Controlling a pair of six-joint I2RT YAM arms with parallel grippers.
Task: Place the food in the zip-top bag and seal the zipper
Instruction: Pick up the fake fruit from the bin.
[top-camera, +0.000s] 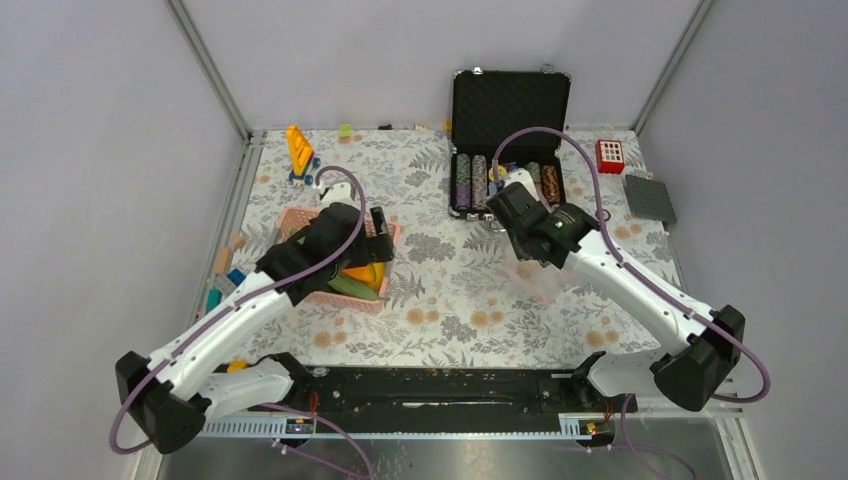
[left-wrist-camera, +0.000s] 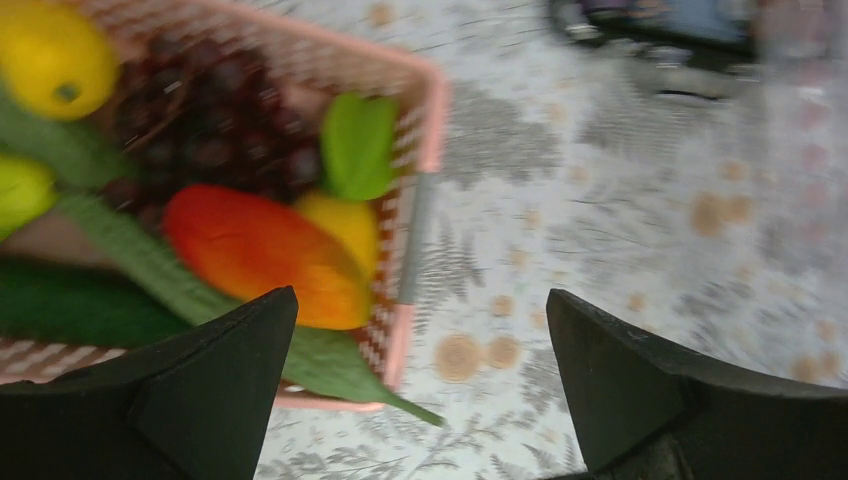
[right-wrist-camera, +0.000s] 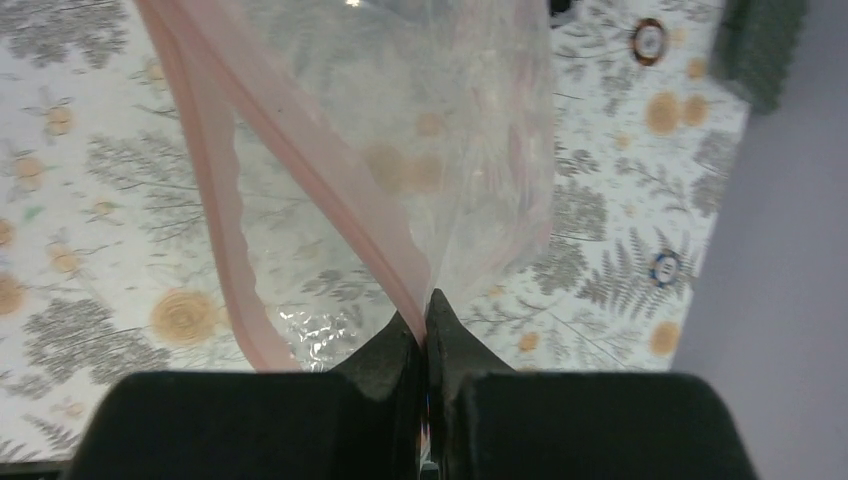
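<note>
Top view: high above the near edge, looking down on the table (top-camera: 450, 300). Wrist views: close, tilted downward; the left shares the pink basket (top-camera: 293, 216) (left-wrist-camera: 432, 110) with it

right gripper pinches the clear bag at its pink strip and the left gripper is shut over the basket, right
No: the left gripper is open, jaws wide apart over the basket (left wrist view). The right gripper does pinch the clear bag at its pink strip.

No readable text, no labels — nothing legible
</note>
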